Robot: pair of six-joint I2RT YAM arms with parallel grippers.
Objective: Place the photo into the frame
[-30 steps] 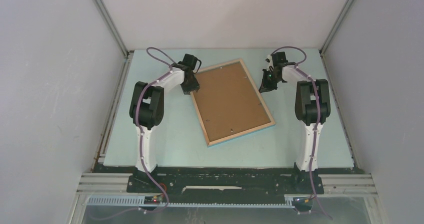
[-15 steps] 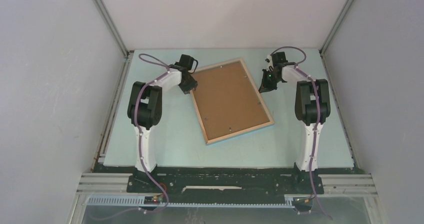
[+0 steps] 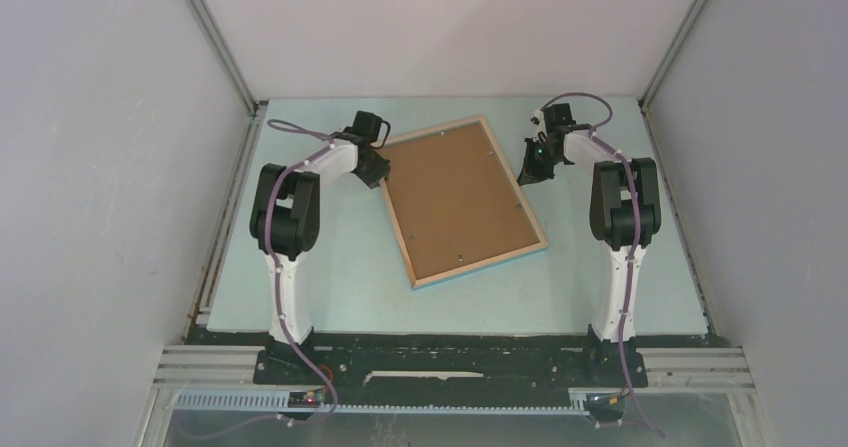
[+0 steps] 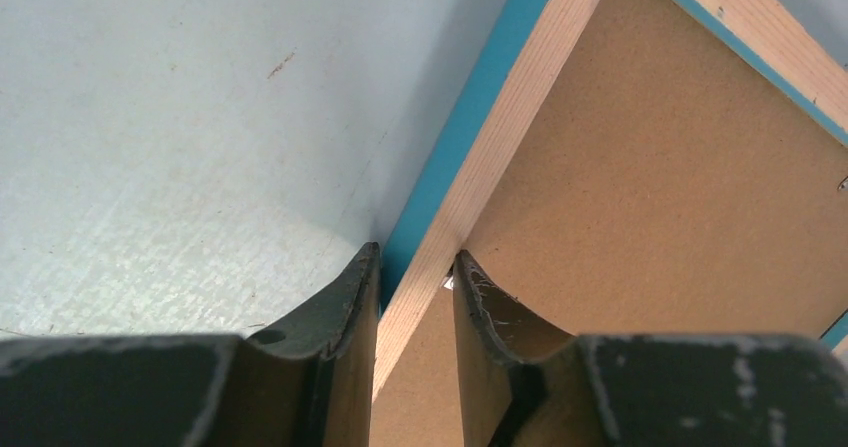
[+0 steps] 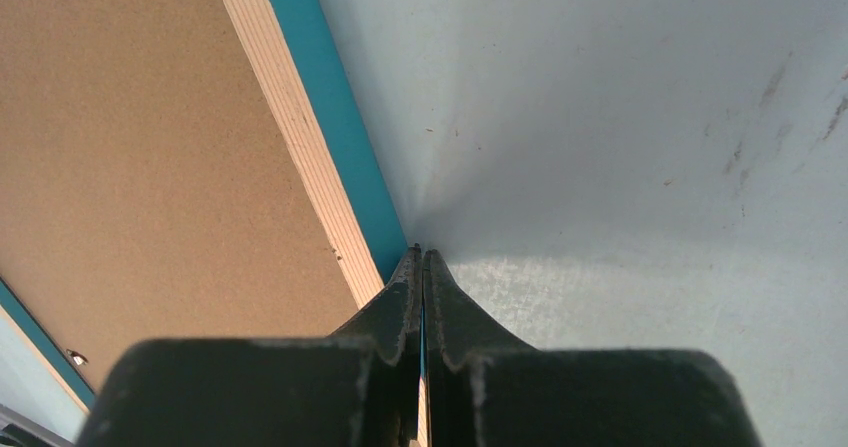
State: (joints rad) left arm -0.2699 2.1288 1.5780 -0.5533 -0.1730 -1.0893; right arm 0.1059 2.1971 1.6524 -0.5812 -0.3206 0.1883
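The frame (image 3: pixel 482 266) lies face down in the middle of the table, with a light wood rim and a teal edge. The brown backing board (image 3: pixel 458 199) fills it. The photo is hidden or out of view. My left gripper (image 3: pixel 377 172) is at the frame's left rail near the far corner. In the left wrist view its jaws (image 4: pixel 415 257) straddle the wood rail (image 4: pixel 520 97), closed on it. My right gripper (image 3: pixel 528 175) is shut and empty. Its tips (image 5: pixel 420 252) rest at the teal outer edge of the right rail (image 5: pixel 290 117).
The pale blue table (image 3: pixel 330 287) is walled by grey panels on the left, right and back. The arm bases stand at the near edge. The backing board also shows in both wrist views (image 4: pixel 660 187) (image 5: pixel 130 137).
My left gripper has moved a little left at the frame's left edge, and its cable loop has dropped. The frame shifted slightly. The right arm has not moved.
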